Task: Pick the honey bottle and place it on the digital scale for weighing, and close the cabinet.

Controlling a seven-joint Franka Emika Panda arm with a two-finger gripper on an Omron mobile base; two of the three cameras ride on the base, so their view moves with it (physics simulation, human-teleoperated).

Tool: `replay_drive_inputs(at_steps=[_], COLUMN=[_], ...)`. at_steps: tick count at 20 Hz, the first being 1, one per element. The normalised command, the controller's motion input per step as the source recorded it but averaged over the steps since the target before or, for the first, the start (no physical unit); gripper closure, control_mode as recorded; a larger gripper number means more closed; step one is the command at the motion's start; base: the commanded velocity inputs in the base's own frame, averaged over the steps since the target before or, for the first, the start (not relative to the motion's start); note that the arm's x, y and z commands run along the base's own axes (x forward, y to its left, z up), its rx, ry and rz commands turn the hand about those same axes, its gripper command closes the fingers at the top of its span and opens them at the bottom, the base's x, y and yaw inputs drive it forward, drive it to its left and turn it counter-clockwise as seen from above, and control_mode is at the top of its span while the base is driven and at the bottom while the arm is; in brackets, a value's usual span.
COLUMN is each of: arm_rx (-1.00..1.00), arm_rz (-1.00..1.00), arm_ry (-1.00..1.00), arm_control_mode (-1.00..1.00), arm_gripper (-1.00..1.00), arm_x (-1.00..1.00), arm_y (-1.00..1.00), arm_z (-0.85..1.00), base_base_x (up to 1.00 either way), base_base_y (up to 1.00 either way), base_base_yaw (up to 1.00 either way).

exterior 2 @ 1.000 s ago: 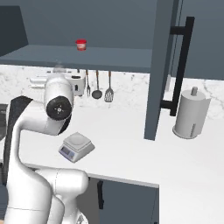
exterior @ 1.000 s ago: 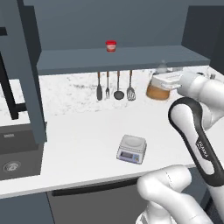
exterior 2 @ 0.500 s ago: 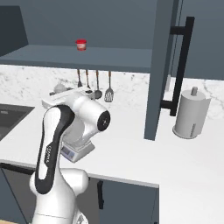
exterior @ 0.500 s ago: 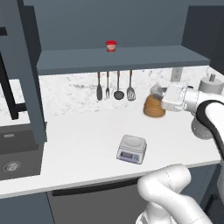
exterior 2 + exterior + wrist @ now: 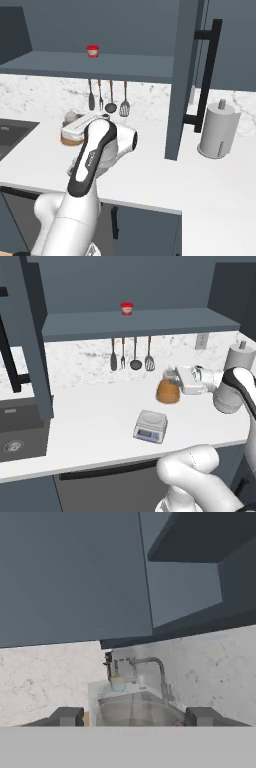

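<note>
My gripper (image 5: 172,377) is shut on the neck of the amber honey bottle (image 5: 167,392), which it holds upright low over the counter. The bottle is behind and slightly right of the pale grey digital scale (image 5: 150,426). From the right base view, the gripper (image 5: 74,122) and the honey bottle (image 5: 67,137) sit left of my arm, which hides the scale. In the hand view the fingertips (image 5: 67,716) flank a pale blurred close-up of the bottle (image 5: 132,706). The dark blue cabinet stands open, with one door (image 5: 27,331) swung out on the left and another door (image 5: 185,70) on the right.
A red-lidded jar (image 5: 127,308) stands on the cabinet shelf. Utensils (image 5: 131,353) hang on the marble backsplash. A paper towel roll (image 5: 217,131) stands at the counter's right. A sink (image 5: 17,431) lies at the left, and its faucet (image 5: 150,667) shows in the hand view.
The arm has swung down and left, carrying the honey bottle from near shelf height to low over the counter, closer to the scale.
</note>
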Motion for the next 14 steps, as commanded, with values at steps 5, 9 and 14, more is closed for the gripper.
replay_drive_inputs(at_steps=[5,9,14], arm_rx=[0.0,0.0,0.0], arm_rz=[0.14,0.1,0.07], arm_ry=[0.02,0.0,0.0], arm_control_mode=[-1.0,-1.0,-1.0], arm_gripper=[1.0,1.0,1.0], arm_x=[0.28,0.23,0.16], arm_y=[0.02,0.0,0.0], arm_z=[-0.39,-0.44,-0.51], base_base_x=[0.0,0.0,0.0], base_base_y=[0.0,0.0,0.0], base_base_yaw=[0.0,0.0,0.0])
